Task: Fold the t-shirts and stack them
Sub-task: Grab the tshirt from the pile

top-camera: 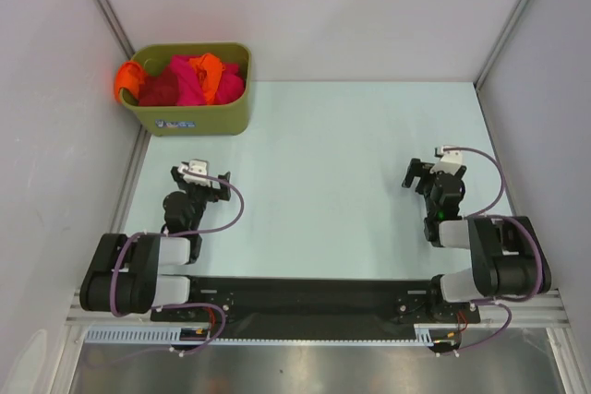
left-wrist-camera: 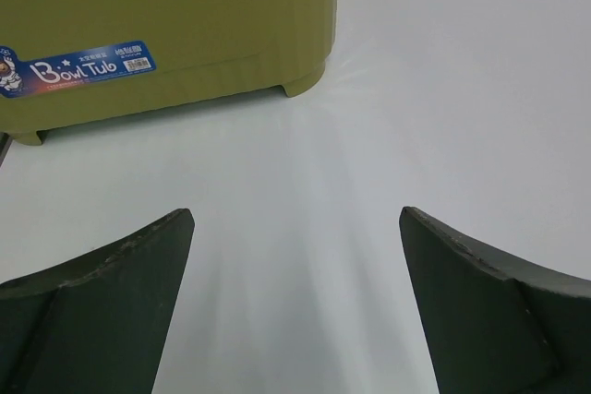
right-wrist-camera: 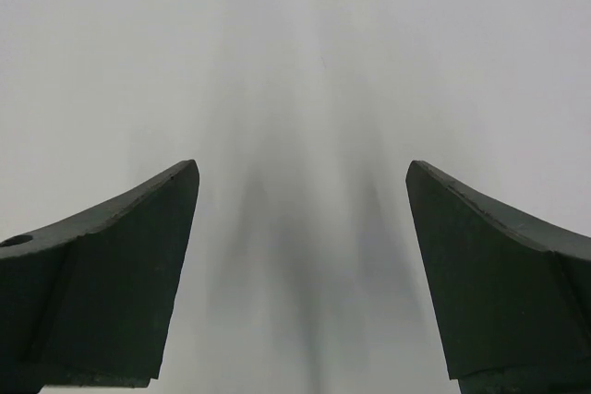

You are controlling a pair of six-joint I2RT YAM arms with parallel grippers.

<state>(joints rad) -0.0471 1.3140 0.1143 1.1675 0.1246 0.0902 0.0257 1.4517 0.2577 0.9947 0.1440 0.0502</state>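
Plainly, the step in hand is drawing one shirt out of the heap. The left claw (top-camera: pixel 199 175), spread wide and empty, is nearer and should, I judge, reach over the rim of the olive bin (top-camera: pixel 199 122) and pinch a single garment. The t-shirts (top-camera: pixel 189 78) lie crumpled inside that bin, ahead of this claw and well apart from it. The right claw (top-camera: pixel 429 173), equally wide and empty, sits over the tabletop (top-camera: pixel 323 154), farther away.

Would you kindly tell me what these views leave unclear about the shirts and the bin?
Count of t-shirts: top view, a bunched heap; the bin walls hide the lower layers.
Bin contents: left wrist view, the frame's top edge cuts off the opening.
Label small print: too small in both views showing it.
Right wrist view: only table shows.
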